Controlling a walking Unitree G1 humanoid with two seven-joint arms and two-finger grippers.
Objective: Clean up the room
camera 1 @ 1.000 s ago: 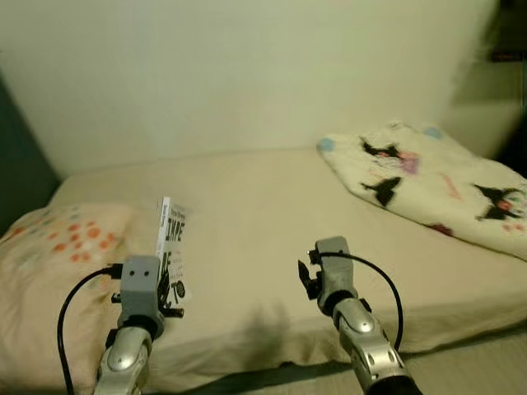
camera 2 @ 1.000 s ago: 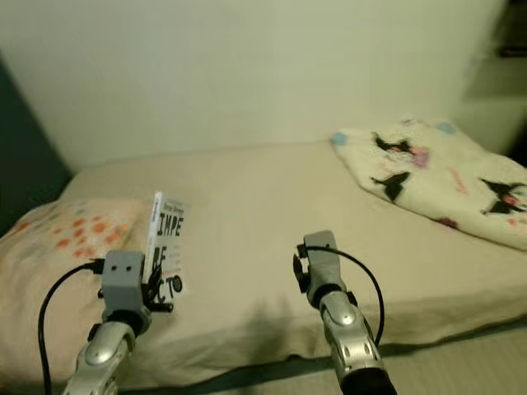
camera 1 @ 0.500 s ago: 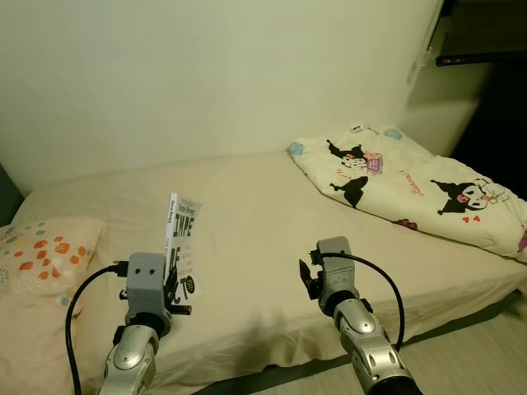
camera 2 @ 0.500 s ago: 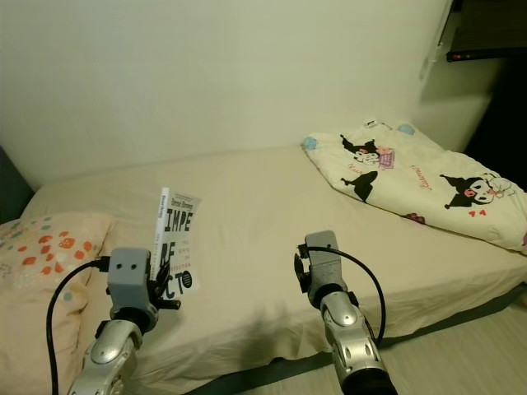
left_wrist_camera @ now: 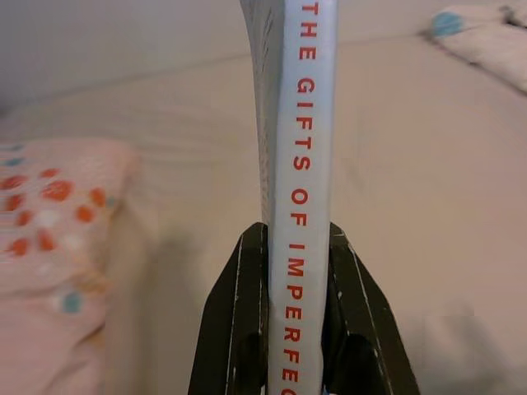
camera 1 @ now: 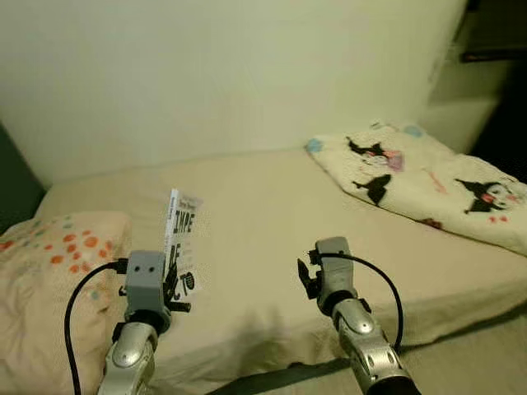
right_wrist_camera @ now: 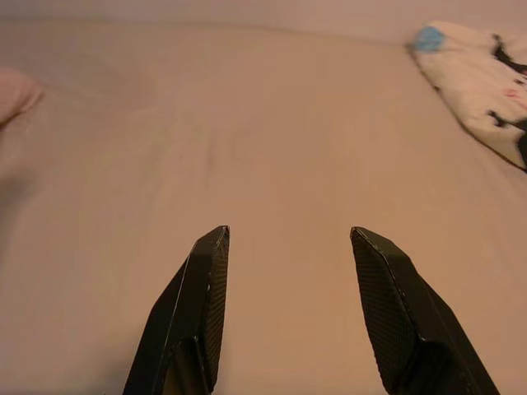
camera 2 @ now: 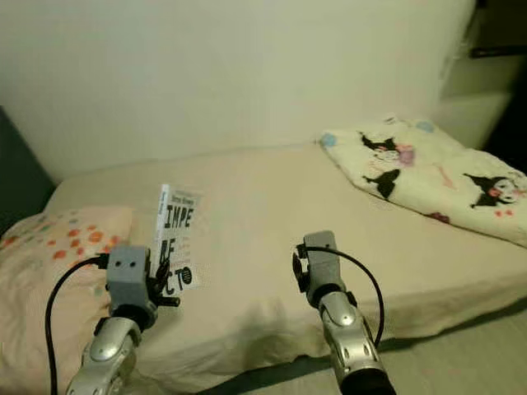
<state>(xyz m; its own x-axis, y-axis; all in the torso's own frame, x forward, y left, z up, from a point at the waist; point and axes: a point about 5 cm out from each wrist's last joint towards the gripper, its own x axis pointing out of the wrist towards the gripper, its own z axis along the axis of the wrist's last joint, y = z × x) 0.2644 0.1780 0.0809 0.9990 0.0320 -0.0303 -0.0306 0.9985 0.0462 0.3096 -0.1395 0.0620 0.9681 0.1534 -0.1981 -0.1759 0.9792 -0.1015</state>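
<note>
Standing upright between left fingers (left_wrist_camera: pixel 235 321): book (left_wrist_camera: pixel 300 164).

— What's the thing being tidied?

— A thin white paperback book (camera 1: pixel 180 241), standing upright in the lower left of the left eye view, above the pale bedsheet.

— How does it look?

— The cover bears big black block letters, "IMPE" on the top line, and a round black mark near the bottom. In the left wrist view its white spine (left_wrist_camera: pixel 300 197) runs up the middle of the frame, with red capitals reading "THE GIFTS OF IMPERFE", the rest cut off.
</note>
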